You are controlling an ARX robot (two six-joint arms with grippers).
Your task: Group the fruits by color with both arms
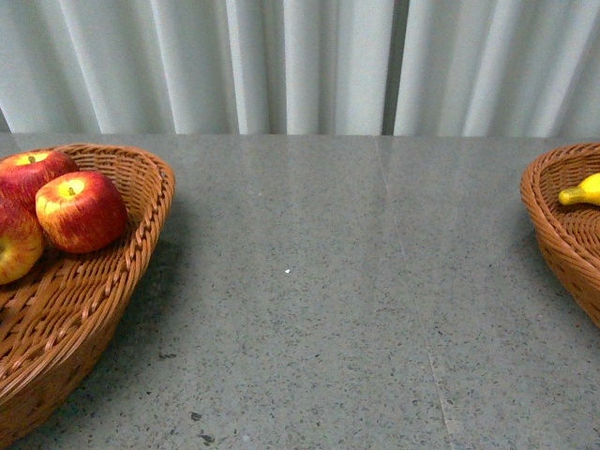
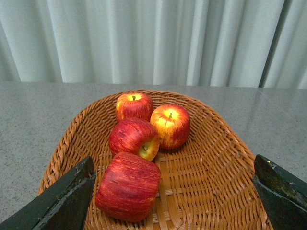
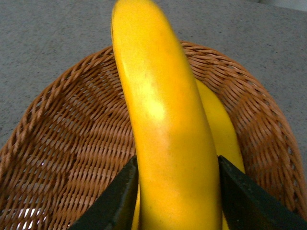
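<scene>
Several red apples with yellow tops lie together in the left wicker basket [image 2: 211, 158]; the nearest apple [image 2: 128, 186] rests on its side. My left gripper [image 2: 172, 201] hovers open over this basket, its dark fingers [image 2: 62, 196] wide apart and touching nothing. In the front view three apples [image 1: 80, 211] show in that basket [image 1: 141, 234]. My right gripper [image 3: 175, 201] is shut on a long yellow banana [image 3: 163, 124], held above the right basket [image 3: 72, 143]. A second banana [image 3: 223, 129] lies beneath it in the basket. A banana end [image 1: 581, 190] shows in the front view.
The grey speckled table [image 1: 319, 281] stretches between the two baskets; the right basket's rim [image 1: 544, 216] sits at the frame edge. White curtains [image 1: 300, 66] hang behind the table. Neither arm shows in the front view.
</scene>
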